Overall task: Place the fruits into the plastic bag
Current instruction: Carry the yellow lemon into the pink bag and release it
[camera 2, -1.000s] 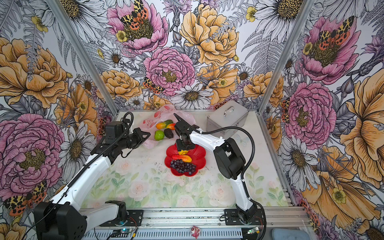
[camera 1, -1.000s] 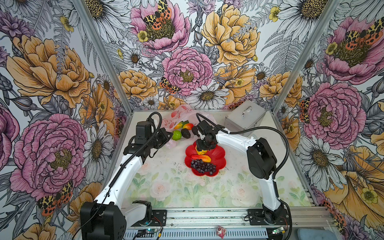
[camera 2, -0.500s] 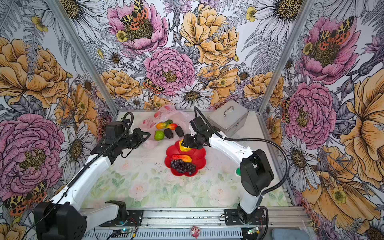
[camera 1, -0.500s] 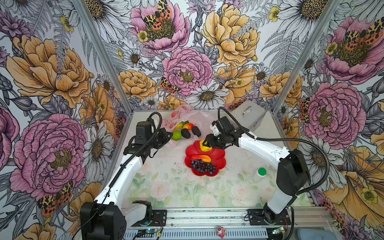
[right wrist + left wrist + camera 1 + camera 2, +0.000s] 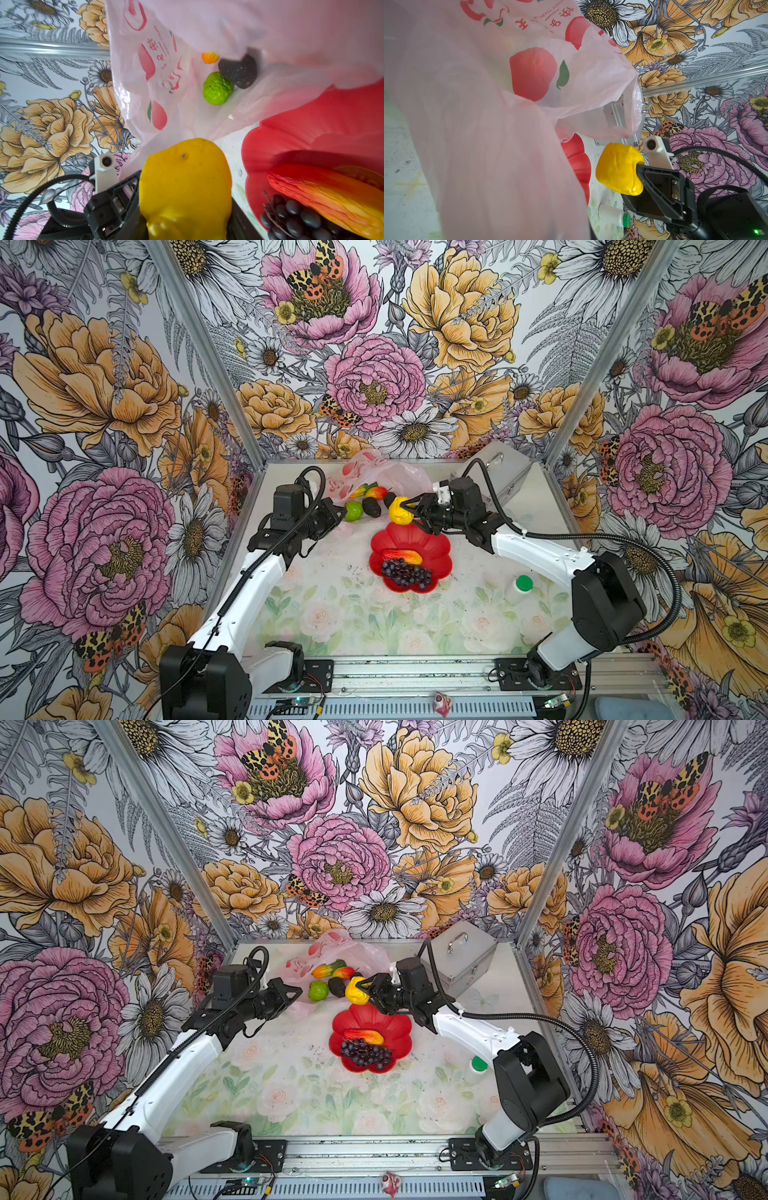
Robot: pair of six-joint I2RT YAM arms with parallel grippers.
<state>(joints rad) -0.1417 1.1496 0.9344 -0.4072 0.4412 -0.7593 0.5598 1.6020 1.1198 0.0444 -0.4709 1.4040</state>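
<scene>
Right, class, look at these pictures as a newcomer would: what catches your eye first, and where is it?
The loud flower-printed walls rise on every side. At the centre back, the right gripper holds a bright yellow fruit at the mouth of the pink plastic bag, whose edge the left gripper pinches. Nearer the camera, a red flower-shaped plate carries a dark grape bunch.

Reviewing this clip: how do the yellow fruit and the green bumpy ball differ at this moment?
The yellow fruit is clamped in the right gripper, off the table; the green bumpy ball lies loose inside the plastic bag. The yellow fruit is smooth and lobed; the green bumpy ball is finely pebbled and rounder. Both are glossy toy fruits.
</scene>
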